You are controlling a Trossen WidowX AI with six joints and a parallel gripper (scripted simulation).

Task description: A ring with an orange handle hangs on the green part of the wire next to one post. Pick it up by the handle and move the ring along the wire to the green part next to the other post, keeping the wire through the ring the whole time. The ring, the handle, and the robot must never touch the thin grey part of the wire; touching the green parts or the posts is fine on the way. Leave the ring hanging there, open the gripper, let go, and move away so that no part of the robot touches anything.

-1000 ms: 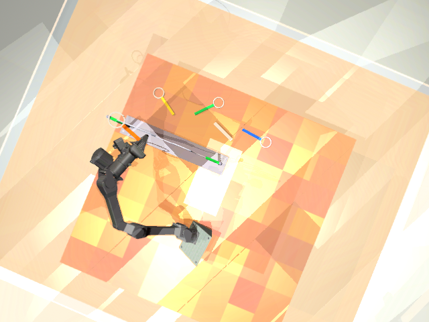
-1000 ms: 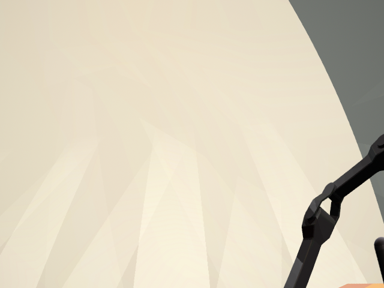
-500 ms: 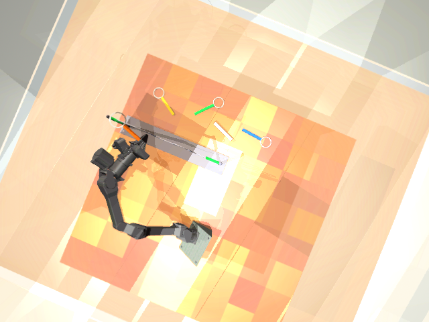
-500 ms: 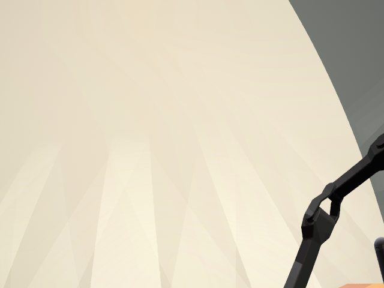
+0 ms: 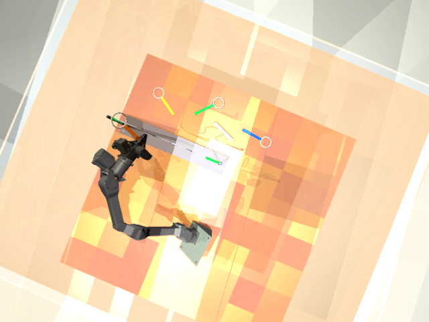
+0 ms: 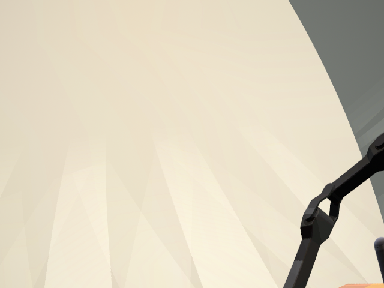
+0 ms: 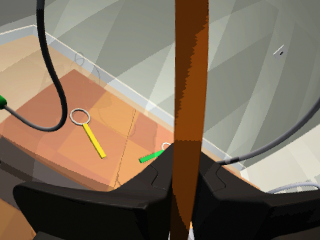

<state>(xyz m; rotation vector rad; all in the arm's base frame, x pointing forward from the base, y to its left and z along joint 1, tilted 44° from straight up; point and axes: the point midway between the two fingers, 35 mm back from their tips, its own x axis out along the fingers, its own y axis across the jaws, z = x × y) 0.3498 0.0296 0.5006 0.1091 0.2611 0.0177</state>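
Note:
The ring (image 5: 118, 113) is at the left post (image 5: 108, 117), seen over the left green part (image 5: 115, 120) in the top view; contact cannot be told. Its orange handle (image 5: 131, 132) (image 7: 190, 75) slants to my gripper (image 5: 142, 139) (image 7: 180, 150), which is shut on it. In the wrist view the handle stands upright between the fingers and the ring is out of frame. The thin grey wire (image 5: 190, 150) (image 7: 50, 129) runs to the right green part (image 5: 212, 160) by the right post (image 5: 220, 163). The exterior view shows only arm links, one dark post (image 6: 379, 248) and an orange corner of the board.
Behind the wire's base plate (image 5: 216, 168) lie a yellow-handled ring tool (image 5: 167, 105) (image 7: 94, 141), a green-handled one (image 5: 204, 109) (image 7: 150, 157), a white bar (image 5: 223, 131) and a blue-handled one (image 5: 251, 133). My arm's mount (image 5: 196, 247) is at the front.

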